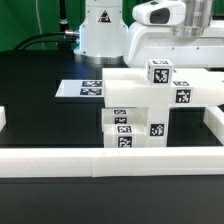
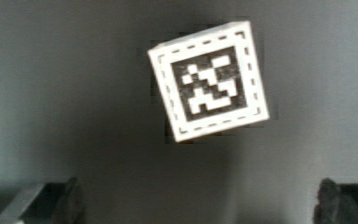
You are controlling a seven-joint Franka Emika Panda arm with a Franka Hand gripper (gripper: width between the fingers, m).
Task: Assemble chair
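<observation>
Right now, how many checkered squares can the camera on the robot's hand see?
1. The tag sits tilted on a white backing against the dark table, ahead of the open gripper. More tags may lie outside this view.

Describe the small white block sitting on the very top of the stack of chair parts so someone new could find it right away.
Start at the long white rail across the front of the black table; just behind it the tagged white chair parts are piled. The small block sits on top of the wide flat panel. It is the highest piece of the pile, cube-like, showing one tag on its front.
</observation>
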